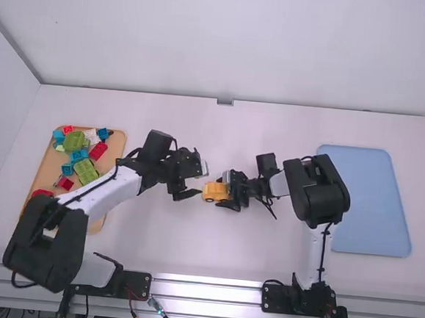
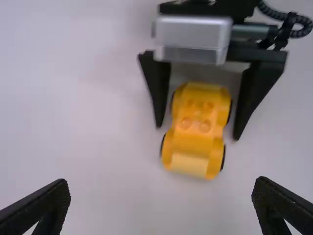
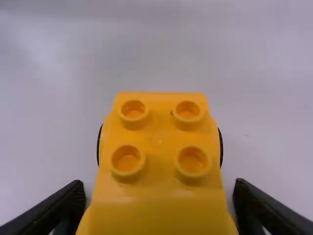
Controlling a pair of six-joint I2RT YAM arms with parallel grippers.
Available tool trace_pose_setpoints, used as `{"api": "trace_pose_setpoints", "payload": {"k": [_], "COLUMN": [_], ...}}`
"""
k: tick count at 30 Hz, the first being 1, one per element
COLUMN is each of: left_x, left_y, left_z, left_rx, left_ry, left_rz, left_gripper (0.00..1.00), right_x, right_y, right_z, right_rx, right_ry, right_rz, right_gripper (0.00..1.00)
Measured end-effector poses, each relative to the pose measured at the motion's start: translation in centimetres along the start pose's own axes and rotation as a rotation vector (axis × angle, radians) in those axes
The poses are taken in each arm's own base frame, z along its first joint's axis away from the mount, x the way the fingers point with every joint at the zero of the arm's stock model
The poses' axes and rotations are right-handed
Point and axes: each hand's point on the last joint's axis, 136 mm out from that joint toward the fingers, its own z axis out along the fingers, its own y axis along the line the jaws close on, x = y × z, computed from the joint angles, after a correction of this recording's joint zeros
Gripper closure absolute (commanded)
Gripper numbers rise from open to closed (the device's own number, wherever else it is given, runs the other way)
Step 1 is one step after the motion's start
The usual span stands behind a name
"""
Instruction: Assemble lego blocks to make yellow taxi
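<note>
Right hand (image 1: 223, 190) parted around yellow car (image 1: 213, 192), left hand (image 1: 200, 181) parted near it, colored blocks (image 1: 75, 141) in tan tray (image 1: 48, 170)

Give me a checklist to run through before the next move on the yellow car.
1. Left gripper, jaws open: ok.
2. Right gripper, jaws one on each side of the yellow car: ok.
3. Right jaws closed on the car: not ok, they stand open.
4. Car's four top studs uncovered: ok.
5. Car's parts pressed fully together: cannot tell.
6. Green blocks on the brown tray: ok.
</note>
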Motion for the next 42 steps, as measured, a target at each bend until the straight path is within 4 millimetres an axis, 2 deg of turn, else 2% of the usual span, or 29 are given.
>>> {"api": "trace_pose_setpoints", "payload": {"k": [2, 6, 7, 9, 11, 14, 15, 17, 22, 25, 27, 28, 29, 30, 31, 32, 33, 34, 36, 37, 39, 40, 42], "left_x": [0.3, 1.6, 1.7, 2.8, 3.8, 5.2, 5.6, 6.0, 5.8, 5.8, 5.7, 5.6, 5.6, 5.5, 5.4, 5.4, 5.4, 5.4, 5.2, 5.1, 4.9, 4.8, 4.9], "left_y": [1.2, 6.2, 6.5, 8.8, 9.9, 10.6, 10.8, 11.0, 10.9, 11.1, 11.2, 11.3, 11.3, 11.3, 11.4, 11.4, 11.4, 11.5, 11.8, 11.8, 12.2, 12.3, 12.6], "left_z": [-1.4, -6.3, -6.6, -9.0, -10.2, -11.3, -11.7, -12.1, -12.0, -12.1, -12.1, -12.2, -12.2, -12.2, -12.2, -12.2, -12.2, -12.2, -12.4, -12.4, -12.6, -12.6, -12.5], "left_rx": [-0.058, -0.268, -0.28, -0.37, -0.404, -0.43, -0.441, -0.448, -0.44, -0.443, -0.447, -0.449, -0.449, -0.449, -0.449, -0.449, -0.451, -0.452, -0.461, -0.464, -0.476, -0.478, -0.483], "left_ry": [0.012, -0.012, -0.016, -0.063, -0.093, -0.114, -0.123, -0.135, -0.149, -0.155, -0.16, -0.163, -0.164, -0.167, -0.172, -0.173, -0.175, -0.176, -0.186, -0.189, -0.201, -0.204, -0.208], "left_rz": [-0.022, -0.226, -0.239, -0.398, -0.511, -0.646, -0.69, -0.744, -0.777, -0.784, -0.78, -0.779, -0.778, -0.776, -0.774, -0.774, -0.772, -0.77, -0.759, -0.756, -0.742, -0.739, -0.734], "left_gripper": [0.01, 0.01, 0.01, 0.01, 0.01, 0.01, 0.01, 0.01, 0.01, 0.01, 0.01, 0.01, 0.01, 0.01, 0.01, 0.01, 0.01, 0.01, 0.01, 0.01, 0.01, 0.01, 0.01], "right_x": [0.0, -0.2, -0.2, -0.4, -0.7, -1.2, -1.2, -1.3, -1.2, -1.0, -0.6, -0.4, -0.4, -0.3, -0.3, -0.3, -0.2, -0.1, 0.5, 0.7, 2.9, 3.4, 5.7], "right_y": [0.0, -0.1, -0.1, -0.1, -0.2, -0.6, -0.6, -0.7, -0.8, -1.3, -2.0, -2.5, -2.7, -3.4, -4.7, -5.2, -6.0, -6.4, -8.1, -8.5, -9.5, -9.5, -9.3], "right_z": [0.0, 0.1, 0.1, 0.4, 0.8, 1.5, 1.8, 2.2, 2.0, 0.9, -0.9, -2.2, -2.6, -4.0, -6.9, -7.8, -9.8, -11.0, -16.3, -17.6, -23.3, -24.3, -28.9], "right_rx": [0.001, 0.002, 0.002, 0.001, 0.003, 0.015, 0.018, 0.023, 0.029, 0.048, 0.09, 0.125, 0.135, 0.176, 0.26, 0.286, 0.344, 0.377, 0.536, 0.573, 0.728, 0.756, 0.871], "right_ry": [0.0, -0.005, -0.005, -0.007, -0.007, 0.0, 0.005, 0.015, 0.018, 0.034, 0.075, 0.104, 0.112, 0.141, 0.194, 0.208, 0.245, 0.266, 0.341, 0.357, 0.416, 0.424, 0.449], "right_rz": [-0.001, -0.012, -0.013, -0.029, -0.042, -0.054, -0.054, -0.031, 0.022, 0.12, 0.212, 0.254, 0.262, 0.296, 0.329, 0.333, 0.343, 0.344, 0.349, 0.356, 0.409, 0.425, 0.508], "right_gripper": [0.01, 0.01, 0.01, 0.01, 0.0, 0.11, 0.23, 0.35, 0.4, 0.4, 0.41, 0.45, 0.46, 0.49, 0.53, 0.54, 0.54, 0.54, 0.54, 0.54, 0.51, 0.51, 0.44]}}
